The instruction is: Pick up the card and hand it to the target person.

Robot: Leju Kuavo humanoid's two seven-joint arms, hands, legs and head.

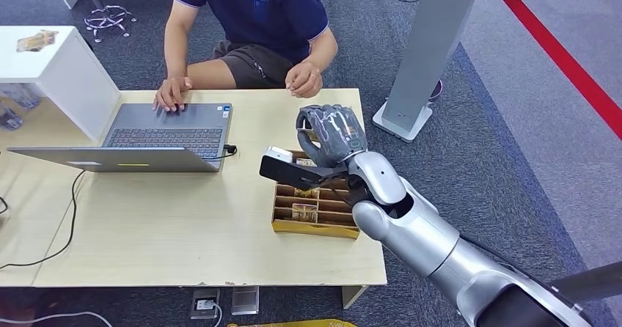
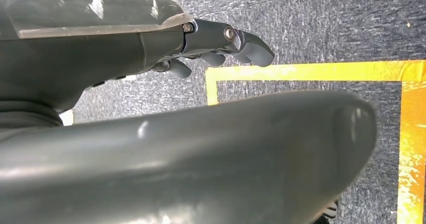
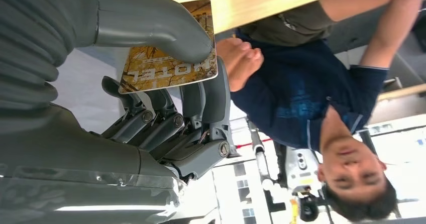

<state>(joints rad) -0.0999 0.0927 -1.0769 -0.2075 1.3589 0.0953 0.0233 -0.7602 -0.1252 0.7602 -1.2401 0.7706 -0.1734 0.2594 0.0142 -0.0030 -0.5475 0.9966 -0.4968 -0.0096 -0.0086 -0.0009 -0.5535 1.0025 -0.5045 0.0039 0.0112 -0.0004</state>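
The wooden table (image 1: 183, 232) spreads before me, pale and broad, on grey carpet (image 1: 506, 158). Across it sits the person (image 1: 253, 19) in a dark blue shirt, one hand resting on the open laptop (image 1: 158, 136) and the other hand (image 1: 304, 79) raised a little at the far table edge. A white box-like stand (image 1: 55, 67) sits at the far left of the table, and a grey pillar on a flat base (image 1: 425, 48) stands on the floor beyond the table's right end.

My right arm (image 1: 433, 243) reaches in from the lower right, and my right hand (image 1: 331, 133) is lifted above the table, over the wooden divided tray (image 1: 315, 213) near the right edge, which has cards in its slots. In the right wrist view my thumb (image 3: 161, 30) presses the hotel card (image 3: 171, 66) against my fingers (image 3: 201, 108); it is clamped there, held up in the air between the tray and the person's raised hand.

My left hand (image 2: 221, 45) hangs down over carpet marked with yellow tape (image 2: 321, 73). Its fingers are curled loosely and I see nothing in them.
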